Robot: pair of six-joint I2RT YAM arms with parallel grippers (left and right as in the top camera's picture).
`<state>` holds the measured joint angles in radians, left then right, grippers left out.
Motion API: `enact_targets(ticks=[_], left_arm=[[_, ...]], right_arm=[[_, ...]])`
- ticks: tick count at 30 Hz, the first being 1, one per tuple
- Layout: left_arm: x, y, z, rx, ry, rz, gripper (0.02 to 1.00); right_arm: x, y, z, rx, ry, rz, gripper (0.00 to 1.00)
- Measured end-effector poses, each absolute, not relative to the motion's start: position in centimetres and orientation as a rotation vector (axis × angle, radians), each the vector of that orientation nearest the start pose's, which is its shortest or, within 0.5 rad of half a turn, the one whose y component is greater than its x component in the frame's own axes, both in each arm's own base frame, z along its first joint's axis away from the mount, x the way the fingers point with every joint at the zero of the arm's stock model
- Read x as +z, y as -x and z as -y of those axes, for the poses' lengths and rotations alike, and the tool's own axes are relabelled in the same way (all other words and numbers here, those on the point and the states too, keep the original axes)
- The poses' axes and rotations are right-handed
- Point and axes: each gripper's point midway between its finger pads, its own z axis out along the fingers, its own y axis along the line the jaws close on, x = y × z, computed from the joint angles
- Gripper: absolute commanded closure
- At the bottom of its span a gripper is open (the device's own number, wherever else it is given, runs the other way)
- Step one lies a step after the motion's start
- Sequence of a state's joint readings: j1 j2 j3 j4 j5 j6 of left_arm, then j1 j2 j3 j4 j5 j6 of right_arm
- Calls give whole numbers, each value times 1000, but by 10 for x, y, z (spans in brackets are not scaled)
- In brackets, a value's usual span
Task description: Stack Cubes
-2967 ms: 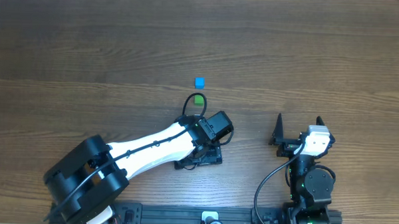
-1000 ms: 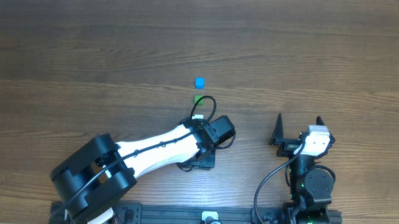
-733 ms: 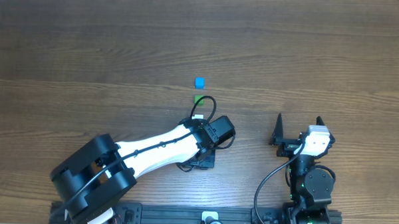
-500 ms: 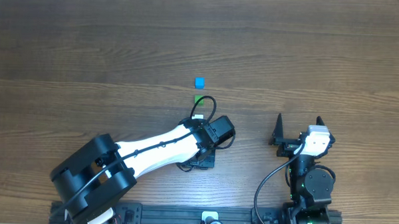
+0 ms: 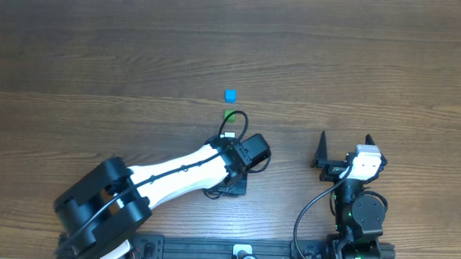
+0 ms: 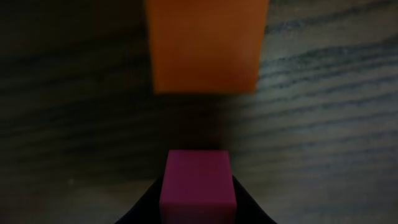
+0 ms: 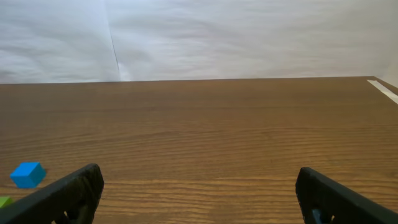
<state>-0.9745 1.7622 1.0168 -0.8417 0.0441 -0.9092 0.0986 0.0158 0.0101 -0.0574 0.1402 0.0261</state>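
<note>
My left gripper (image 6: 198,198) is shut on a magenta cube (image 6: 198,177), its dark fingers flanking the cube's sides. Just beyond it an orange cube (image 6: 205,45) rests on the wood. In the top view the left arm's wrist (image 5: 245,153) covers both of these cubes. A green cube (image 5: 229,116) peeks out just past that wrist, and a blue cube (image 5: 230,96) lies a little farther up the table. My right gripper (image 5: 345,143) stands open at the right, near its base, holding nothing. From the right wrist the blue cube (image 7: 27,174) and a sliver of the green cube (image 7: 4,201) show off to one side.
The brown wooden table (image 5: 102,56) stretches bare to the left, the far side and the right. A white wall (image 7: 249,37) rises behind the table's far edge. A black cable (image 5: 308,213) loops beside the right arm's base.
Over three seconds the left arm's wrist has edged away from the green cube. In the last second it has hardly moved. The right arm is still.
</note>
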Motion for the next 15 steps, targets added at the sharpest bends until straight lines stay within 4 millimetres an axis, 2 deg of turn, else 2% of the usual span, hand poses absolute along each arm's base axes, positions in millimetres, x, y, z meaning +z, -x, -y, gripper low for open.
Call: enact_targets(ticks=[4,8,15], left_arm=[[22,-152,237,-1,-98,-3194,838],[50,-162,248,-33,-93,-3164,847],[99,-201,273,-167,-36,-3056,855]], right_arm=[[161,-246,0,-18,-49,-1633,9],[161,-246,0,-19,-49,-1633,9],[161,-246,0,-19,-48,-1632,7]])
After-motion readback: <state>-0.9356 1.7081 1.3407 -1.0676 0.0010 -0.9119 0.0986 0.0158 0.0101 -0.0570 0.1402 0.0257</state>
